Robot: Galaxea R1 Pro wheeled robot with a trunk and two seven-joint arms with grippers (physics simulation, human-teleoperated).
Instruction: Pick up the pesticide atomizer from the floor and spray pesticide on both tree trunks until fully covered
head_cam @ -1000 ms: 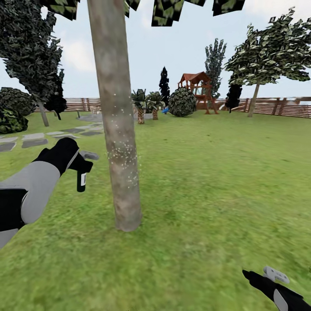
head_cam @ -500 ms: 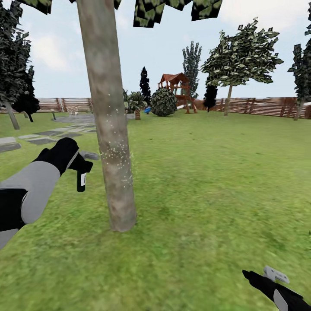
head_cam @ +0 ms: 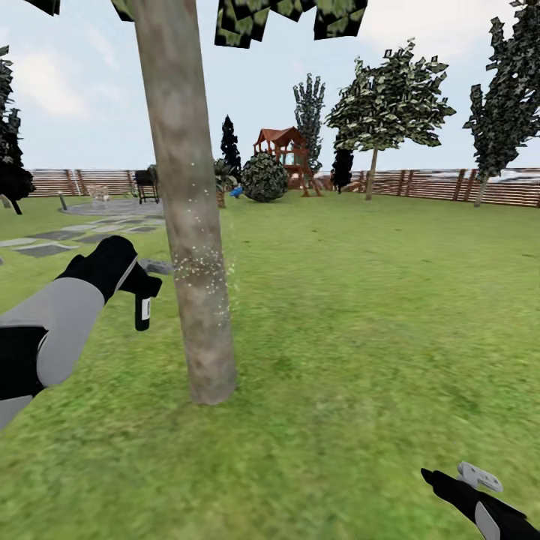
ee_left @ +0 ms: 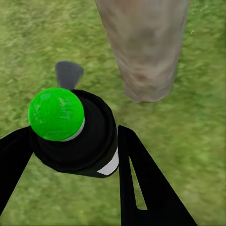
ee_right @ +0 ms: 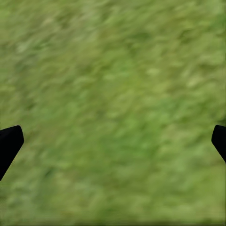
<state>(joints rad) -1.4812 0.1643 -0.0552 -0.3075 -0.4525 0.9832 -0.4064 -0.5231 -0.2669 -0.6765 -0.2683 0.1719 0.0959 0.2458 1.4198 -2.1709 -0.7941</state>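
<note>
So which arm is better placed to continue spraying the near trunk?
The left. Its gripper already holds the pesticide atomizer beside the tree trunk, where spray specks show on the bark. The right gripper hangs low over bare grass, jaws open and empty, away from the trunk.

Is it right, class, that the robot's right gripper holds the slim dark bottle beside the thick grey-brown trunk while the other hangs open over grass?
Not quite: the left gripper holds the slim dark bottle, as the head view shows. The right gripper is the open one over grass, away from the thick grey-brown trunk.
</note>
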